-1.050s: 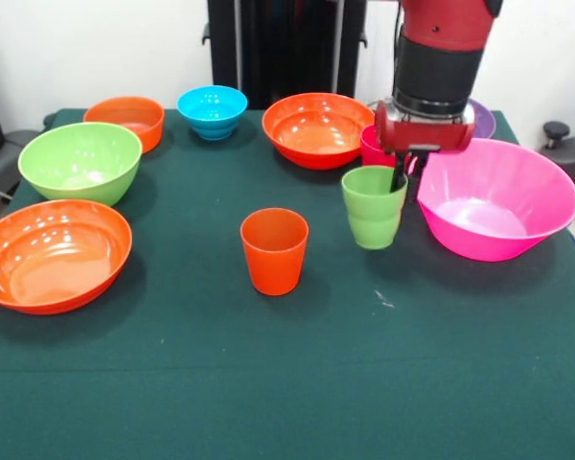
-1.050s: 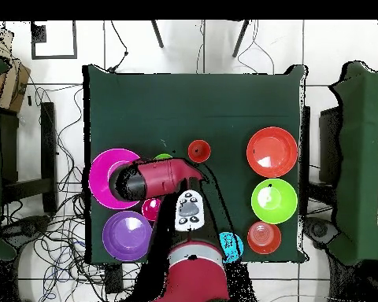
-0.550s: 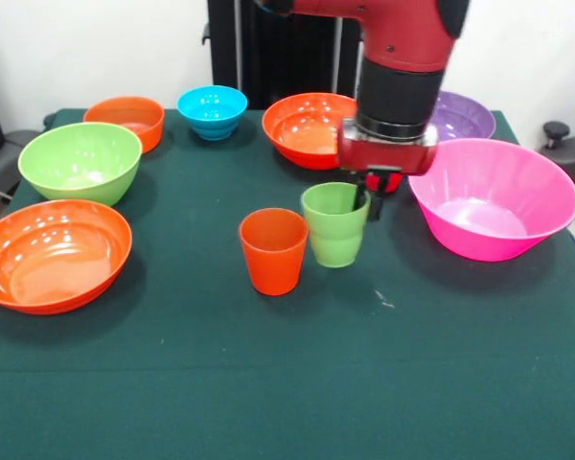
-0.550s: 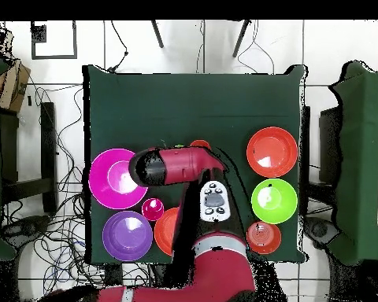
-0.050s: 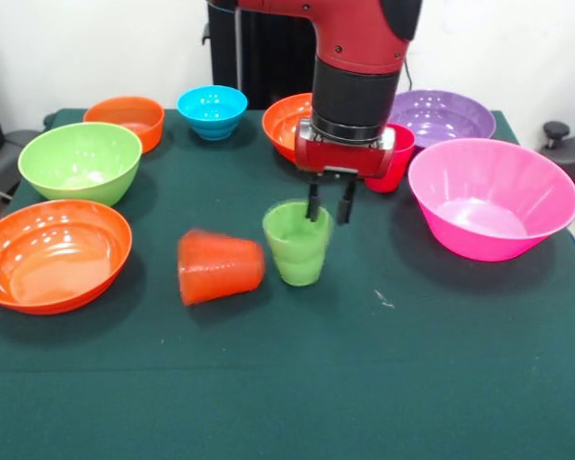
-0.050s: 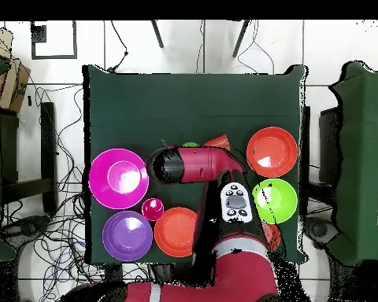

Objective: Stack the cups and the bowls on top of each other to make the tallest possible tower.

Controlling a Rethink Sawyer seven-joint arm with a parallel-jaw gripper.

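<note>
The light green cup (image 5: 298,243) stands at centre frame in my front view, its rim straddled by the open gripper (image 5: 329,201), one finger inside, one outside. Just left of it the orange cup (image 5: 220,265) lies tipped on its side, blurred, near the wide orange bowl (image 5: 53,255).

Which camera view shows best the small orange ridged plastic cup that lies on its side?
The front view: the small orange ridged plastic cup lies tipped over beside the light green plastic cup, fully visible. In the overhead view only a small orange part shows; the red robot arm covers the rest.
</note>
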